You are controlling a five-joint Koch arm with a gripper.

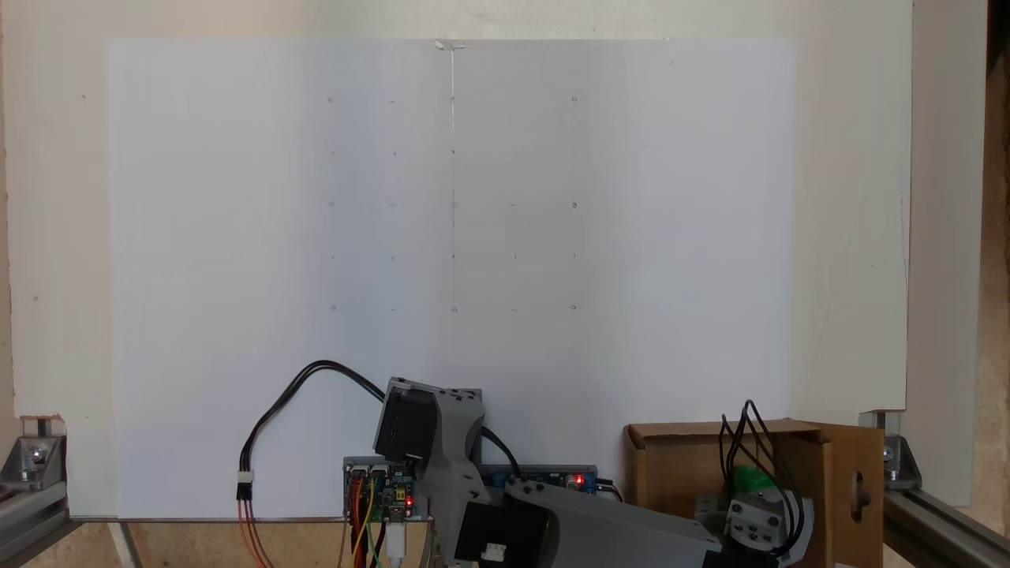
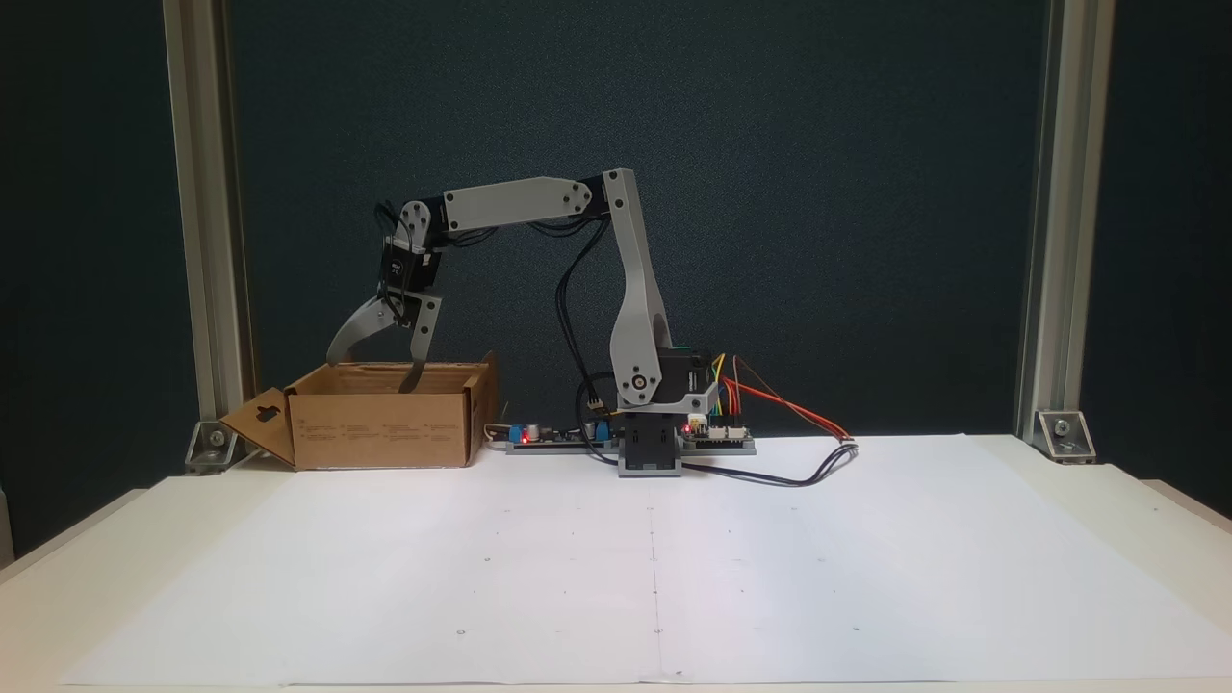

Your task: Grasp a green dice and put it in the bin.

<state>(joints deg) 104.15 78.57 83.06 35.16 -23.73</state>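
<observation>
Gripper point(image 2: 375, 373) hangs over the bin point(image 2: 380, 428), jaws slightly open, nothing between them: curved jaw out to the left in the side-on fixed view, straight jaw pointing down with its tip dipped just past the bin's rim. Green dice point(image 1: 750, 478) shows in the top-down fixed view as a green patch inside the bin, right beside the gripper's point(image 1: 757, 521) grey body, on its far side, partly hidden behind the black wrist cables point(image 1: 742, 442). Can't tell whether it is touching a jaw or lying on the bin floor; too little of it is visible to call which face is up, and as a cube it has no long axis to read. Bin sits open, flaps out; the flap with the keyhole cutout point(image 2: 262, 419) splays away on the side of the gripper opposite the arm base. Arm point(image 2: 616, 269) reaches from its base point(image 2: 650, 443) across to the bin, upper link roughly level, wrist bent down. Control boards with red LEDs point(image 2: 717, 438) sit by the base, beyond the bin from the gripper. White paper sheet point(image 2: 654, 558) with faint grid marks covers the table.
</observation>
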